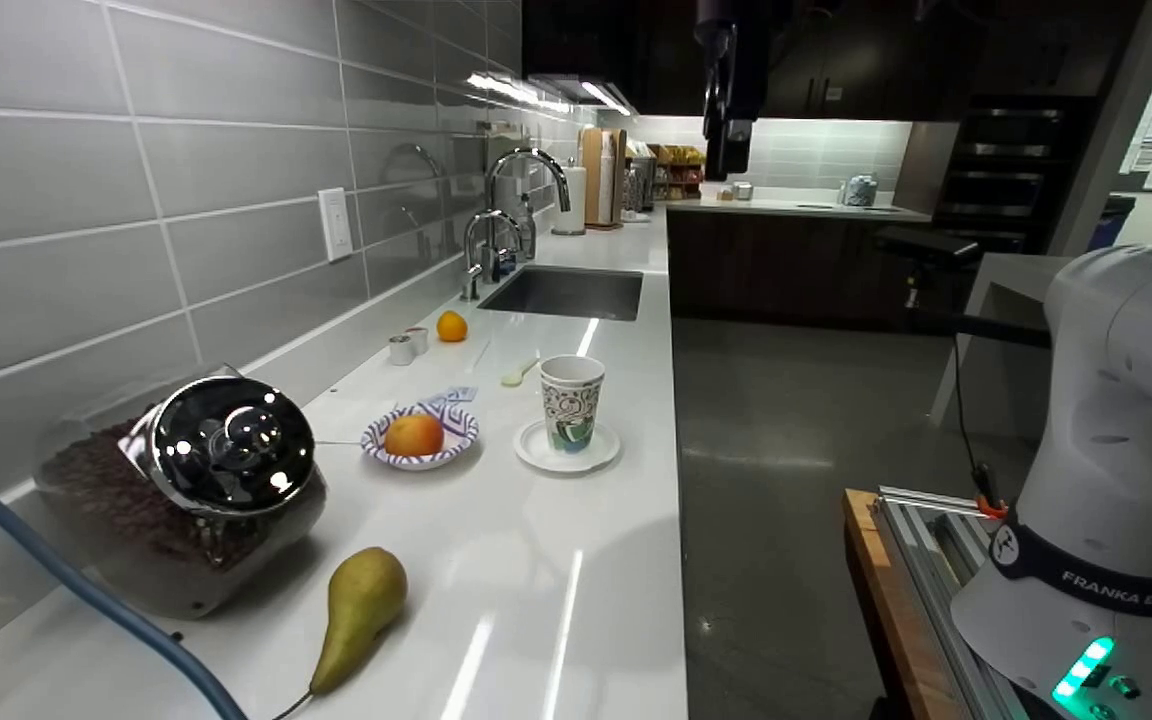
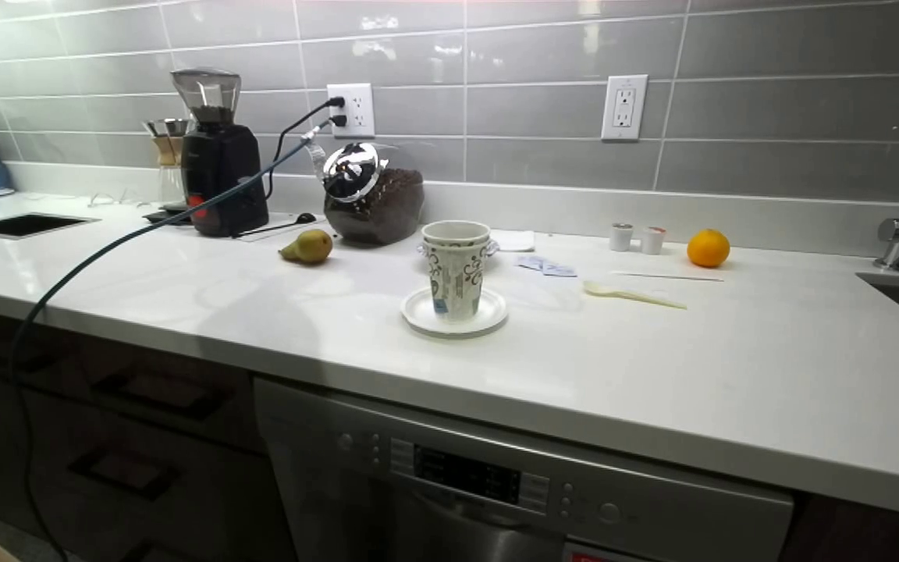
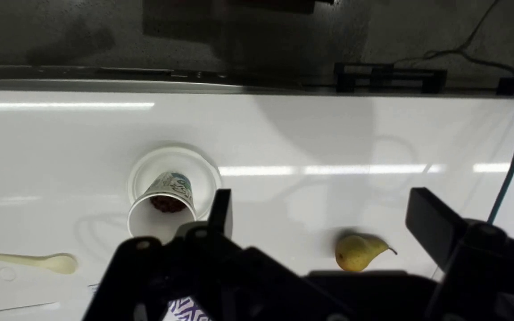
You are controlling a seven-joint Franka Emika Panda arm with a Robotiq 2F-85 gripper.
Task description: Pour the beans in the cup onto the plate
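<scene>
The white cup [image 1: 571, 400] with greenish markings stands upright on the white plate [image 1: 600, 452]. Both also show in an exterior view, the cup [image 2: 456, 277] and the plate [image 2: 494, 314]. In the wrist view the dark beans [image 3: 167, 204] lie at the bottom of the cup [image 3: 169, 183], and the plate [image 3: 205, 178] shows around its base. My gripper [image 3: 321, 207] is open and empty, with its fingers wide apart. It is high above the counter, and the cup is off to the left of the left finger in the wrist view. The gripper [image 1: 729, 150] also shows at the top of an exterior view.
A pear [image 3: 357, 252] lies below the gripper. A patterned bowl [image 1: 462, 425] with an orange fruit stands beside the plate. A jar of dark beans [image 1: 176, 500] leans near the wall. A spoon [image 2: 629, 297], an orange [image 2: 708, 248] and a sink [image 1: 566, 293] lie farther along.
</scene>
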